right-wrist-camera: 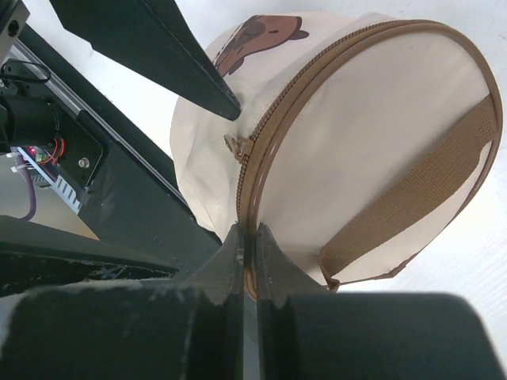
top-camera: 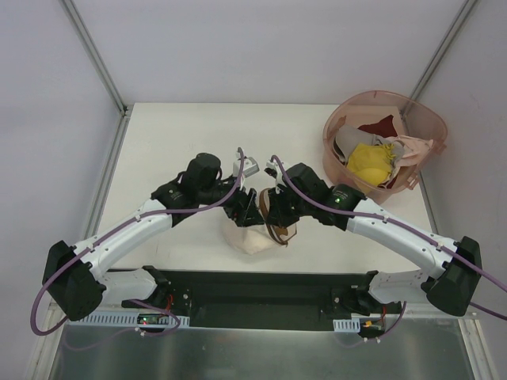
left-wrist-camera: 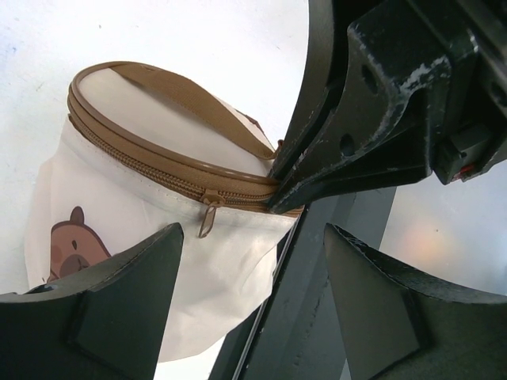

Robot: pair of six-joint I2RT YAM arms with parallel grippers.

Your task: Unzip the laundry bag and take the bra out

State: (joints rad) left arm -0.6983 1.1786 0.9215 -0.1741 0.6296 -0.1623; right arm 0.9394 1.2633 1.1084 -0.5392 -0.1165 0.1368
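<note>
1. Our left gripper (left-wrist-camera: pixel 253 231) has its jaws spread wide with nothing between them. It hangs at the side of the laundry bag (left-wrist-camera: pixel 158 261), and the zipper pull (left-wrist-camera: pixel 208 218) dangles just beside one fingertip (left-wrist-camera: pixel 170 237), ungripped.
2. Our right gripper (right-wrist-camera: pixel 247 237) is pressed fully together on the bag's brown trim (left-wrist-camera: pixel 135 146). From the left wrist we see its tips pinching that rim just to the side of the pull.
3. The two grippers sit close together over the bag. From the right wrist, one left finger (right-wrist-camera: pixel 158 47) points down at the cloth wall, its tip near the pull.
4. The bag is tilted onto its side, so the round end panel faces the right wrist camera. A brown webbing strap (right-wrist-camera: pixel 412 198) crosses that panel and a small brown bear print (left-wrist-camera: pixel 73 247) marks the cream wall. The stretch of zip we can see runs closed around the rim. The part under the right gripper is hidden, and the cloth hides whatever is inside.
5. From above, the bag lies on the white table (top-camera: pixel 174 142), about midway across and towards the near edge, just ahead of the black base plate (top-camera: pixel 261 289) and between the two arms.
6. Well apart, at the far right corner, stands a pink translucent basket (top-camera: pixel 432 127) holding a yellow garment (top-camera: pixel 368 162), a dark red cloth (top-camera: pixel 380 127) and some pale fabric we cannot identify.
</note>
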